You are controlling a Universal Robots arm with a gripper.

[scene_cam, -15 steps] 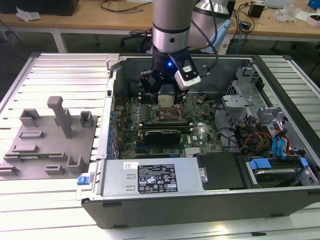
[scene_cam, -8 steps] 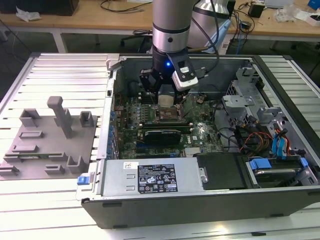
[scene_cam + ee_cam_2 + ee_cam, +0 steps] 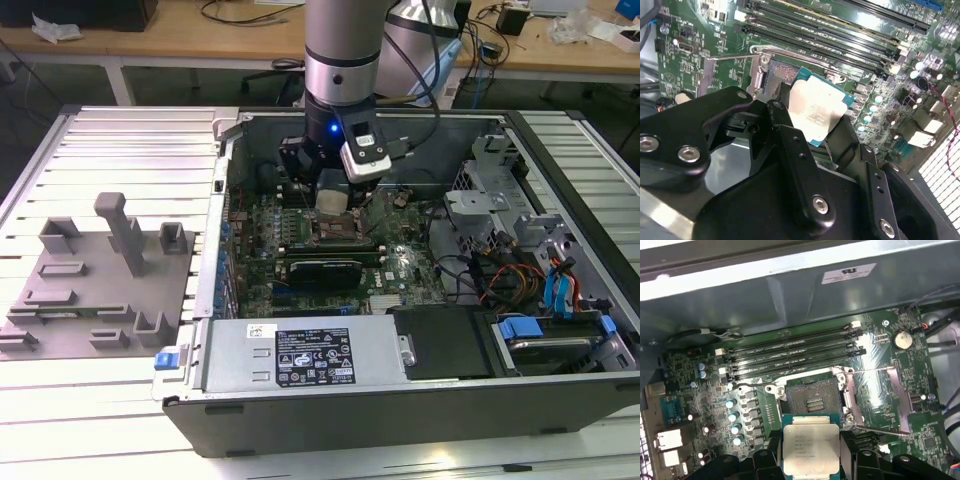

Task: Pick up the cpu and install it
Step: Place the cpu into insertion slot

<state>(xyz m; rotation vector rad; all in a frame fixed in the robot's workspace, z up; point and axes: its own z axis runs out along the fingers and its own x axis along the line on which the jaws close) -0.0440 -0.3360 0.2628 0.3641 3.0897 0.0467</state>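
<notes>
**Cpu [image 3: 811,449] held over open socket [image 3: 815,399]**

The gripper [image 3: 331,200] has its jaws closed on two opposite edges of the cpu. Its fingers [image 3: 842,140] hide those edges, and whether cpu and socket touch is hard to tell.

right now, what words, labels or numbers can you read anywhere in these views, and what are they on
None can be read reliably.
Black label on the power supply, exterior view: print too small.
White sticker on the case wall, first wrist view: blurred.
Print on the cpu lid, first wrist view: too faint.
Motherboard markings: too small.
</notes>
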